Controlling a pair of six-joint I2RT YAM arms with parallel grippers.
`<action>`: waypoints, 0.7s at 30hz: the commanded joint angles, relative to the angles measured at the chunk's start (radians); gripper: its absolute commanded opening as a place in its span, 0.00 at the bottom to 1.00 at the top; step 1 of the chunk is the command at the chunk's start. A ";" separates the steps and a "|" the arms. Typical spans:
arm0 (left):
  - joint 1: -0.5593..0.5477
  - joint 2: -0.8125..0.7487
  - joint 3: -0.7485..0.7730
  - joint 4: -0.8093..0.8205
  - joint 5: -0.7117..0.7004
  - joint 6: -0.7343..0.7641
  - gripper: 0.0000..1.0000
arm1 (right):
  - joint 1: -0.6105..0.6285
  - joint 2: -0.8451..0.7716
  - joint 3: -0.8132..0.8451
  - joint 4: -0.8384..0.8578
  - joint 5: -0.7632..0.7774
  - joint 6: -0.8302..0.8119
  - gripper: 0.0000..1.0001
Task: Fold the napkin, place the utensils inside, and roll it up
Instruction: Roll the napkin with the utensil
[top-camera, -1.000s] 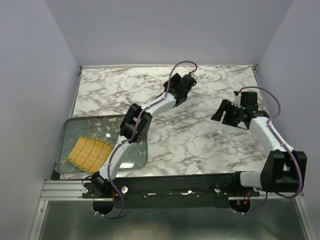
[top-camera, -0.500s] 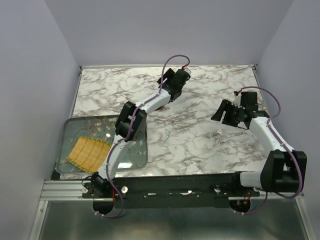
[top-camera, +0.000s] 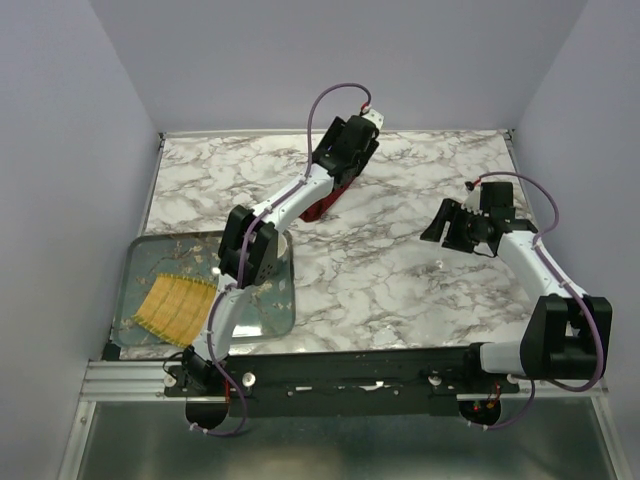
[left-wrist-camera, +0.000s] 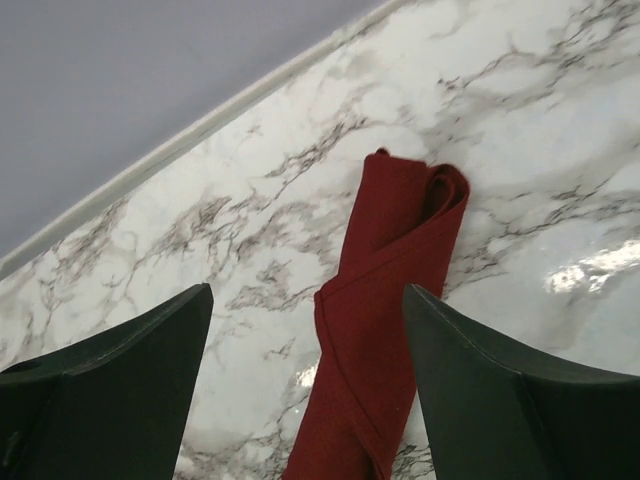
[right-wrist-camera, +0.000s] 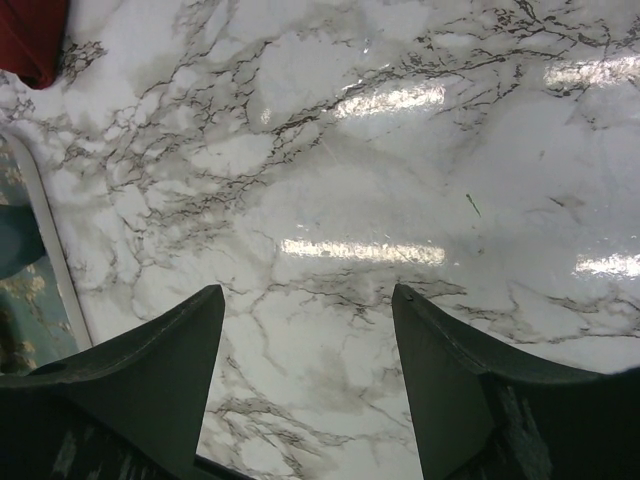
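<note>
The napkin (left-wrist-camera: 385, 320) lies on the marble table (left-wrist-camera: 520, 150) near its far edge, rolled into a long narrow bundle. The left gripper (left-wrist-camera: 305, 300) hangs above it with the jaws wide apart and holds nothing (in the wrist view the cloth shows between the two fingers). The right gripper (right-wrist-camera: 307, 295) is also spread and empty, over the marble, well apart from the napkin.

Burgundy napkin (left-wrist-camera: 385, 300), grey-veined white marble table (right-wrist-camera: 400, 150), yellow ribbed mat (top-camera: 175, 305)
</note>
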 joint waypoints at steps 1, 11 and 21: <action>0.003 0.043 0.128 -0.114 0.187 -0.043 0.90 | -0.005 0.004 0.035 -0.013 -0.033 -0.018 0.76; 0.031 0.139 0.193 -0.147 0.254 -0.071 0.99 | -0.005 0.001 0.043 -0.020 -0.045 -0.035 0.76; 0.002 -0.226 -0.077 -0.109 0.386 -0.331 0.99 | 0.031 -0.052 0.018 -0.043 0.052 -0.079 0.75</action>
